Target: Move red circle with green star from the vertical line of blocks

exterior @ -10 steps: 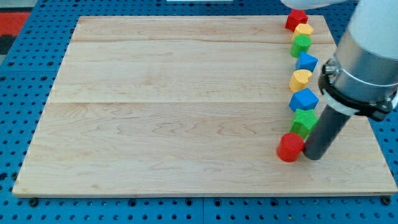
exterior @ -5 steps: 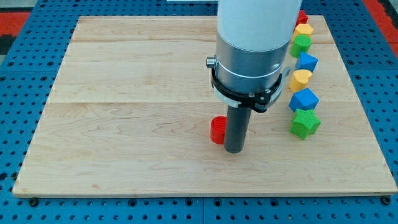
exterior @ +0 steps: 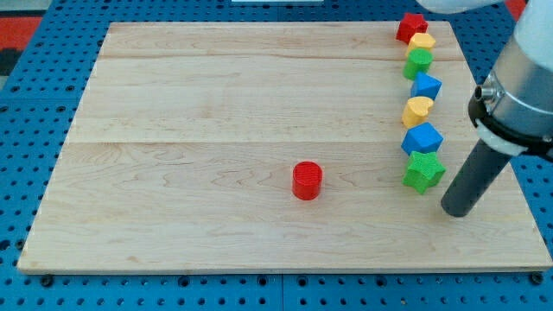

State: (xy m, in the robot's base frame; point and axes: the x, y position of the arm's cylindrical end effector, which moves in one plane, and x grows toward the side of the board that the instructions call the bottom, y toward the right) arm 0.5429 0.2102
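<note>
My tip [exterior: 458, 212], a bare rod holding nothing, stands just right of the green star [exterior: 422, 171], which ends the line, while the red circle [exterior: 307, 180] sits alone mid-table, well left.

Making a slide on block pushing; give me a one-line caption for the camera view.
Red circle sits alone mid-board; my tip rests right of the green star ending the vertical line.
</note>
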